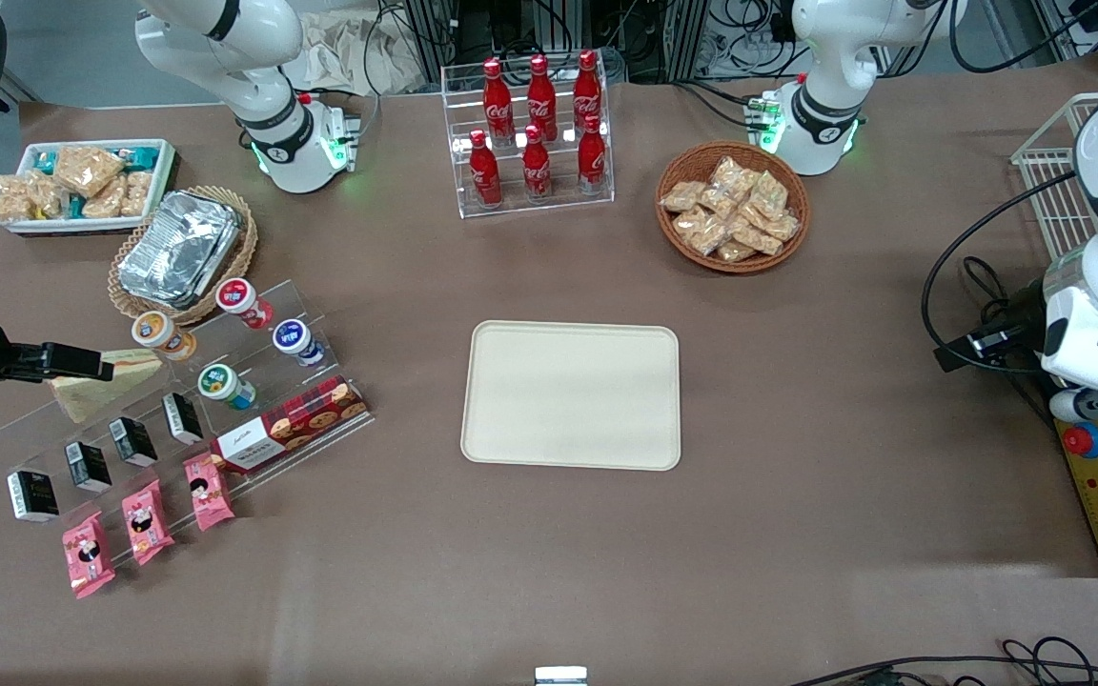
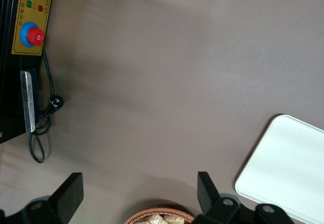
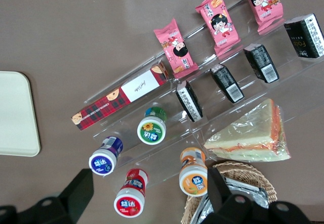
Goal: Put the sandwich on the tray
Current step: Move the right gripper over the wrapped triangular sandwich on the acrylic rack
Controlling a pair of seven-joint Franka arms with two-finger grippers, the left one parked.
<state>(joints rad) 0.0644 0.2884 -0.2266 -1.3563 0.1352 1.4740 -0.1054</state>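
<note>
The sandwich [image 1: 103,383], a wrapped triangular wedge with white bread and orange and green filling, lies on the top step of a clear stepped shelf [image 1: 53,433], beside the foil containers. In the right wrist view the sandwich [image 3: 253,133] lies flat, off to one side of my fingers. My right gripper [image 1: 91,362] hovers above the shelf at the working arm's end of the table. It is open, and the gripper [image 3: 149,196] holds nothing, with a red yogurt cup [image 3: 130,199] far below the gap. The cream tray [image 1: 573,395] sits bare at mid-table, its corner [image 3: 15,113] showing.
The shelf holds yogurt cups [image 1: 225,385], small black boxes [image 1: 133,441], a red cookie box [image 1: 292,424] and pink snack packs [image 1: 147,520]. A basket of foil containers [image 1: 179,250] and a white snack bin [image 1: 82,181] stand nearby. Cola bottles [image 1: 535,129] and a snack basket [image 1: 732,205] lie farther from the camera than the tray.
</note>
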